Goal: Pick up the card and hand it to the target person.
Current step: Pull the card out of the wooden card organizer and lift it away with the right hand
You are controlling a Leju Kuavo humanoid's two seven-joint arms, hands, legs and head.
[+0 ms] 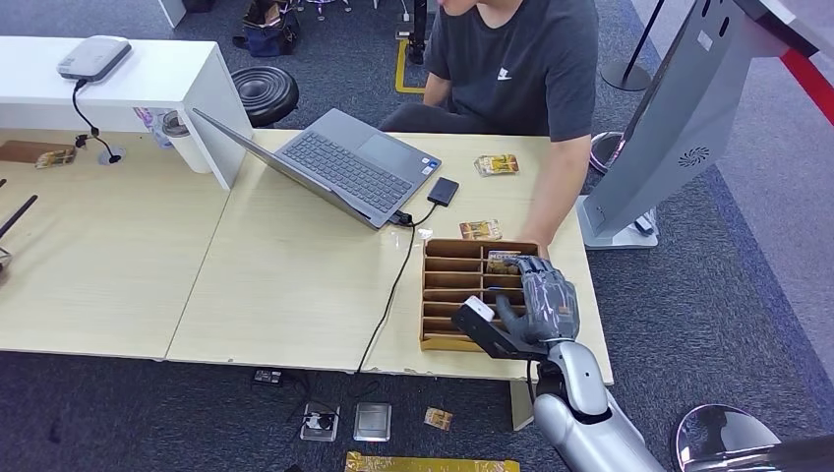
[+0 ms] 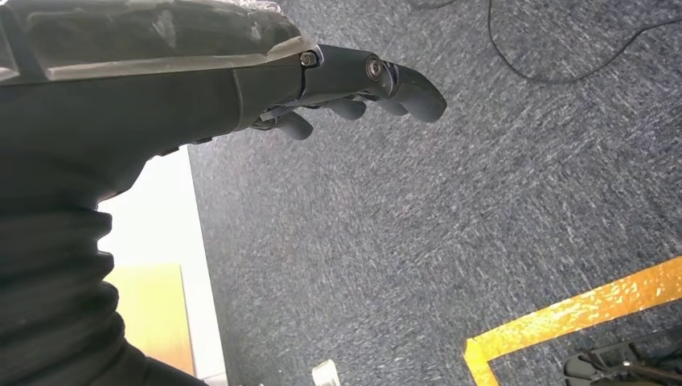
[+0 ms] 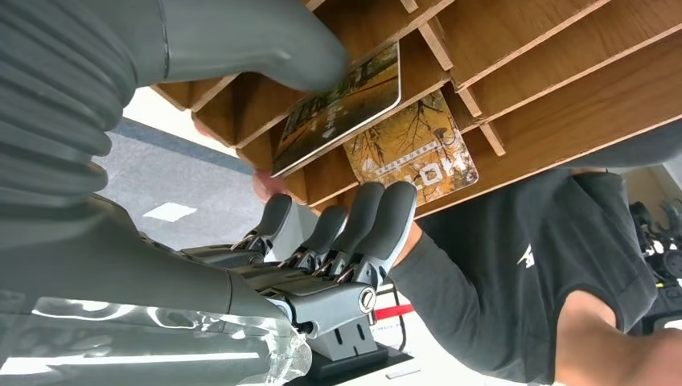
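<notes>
Right hand (image 1: 547,300): nearest item in my head view, raised over the far right compartments of the wooden slotted organizer (image 1: 445,295), which sits at the counter's (image 1: 295,285) near right corner. In the right wrist view the thumb (image 3: 265,40) hovers over one card (image 3: 342,108) with an autumn scene and white edge, fingers (image 3: 378,217) curled below it; I log this card as not yet pinched, tilted in its slot. Second card (image 3: 414,153), golden-brown print, lies flat in the compartment just beside it.

Left hand (image 2: 354,84): hanging over grey carpet (image 2: 450,225), fingers loosely curled, nothing held; yellow floor tape (image 2: 579,310) nearby.

Person (image 1: 521,59): dark grey T-shirt, seated at the counter's far side, one forearm reaching down to the organizer's far right corner, close to my right hand.

Other items, head view: open grey laptop (image 1: 344,167) mid-counter; black box (image 1: 443,191) cabled beside it; loose card (image 1: 480,229) just beyond the organizer; another loose card (image 1: 497,164) farther back; black stool (image 1: 264,93) behind the counter.
</notes>
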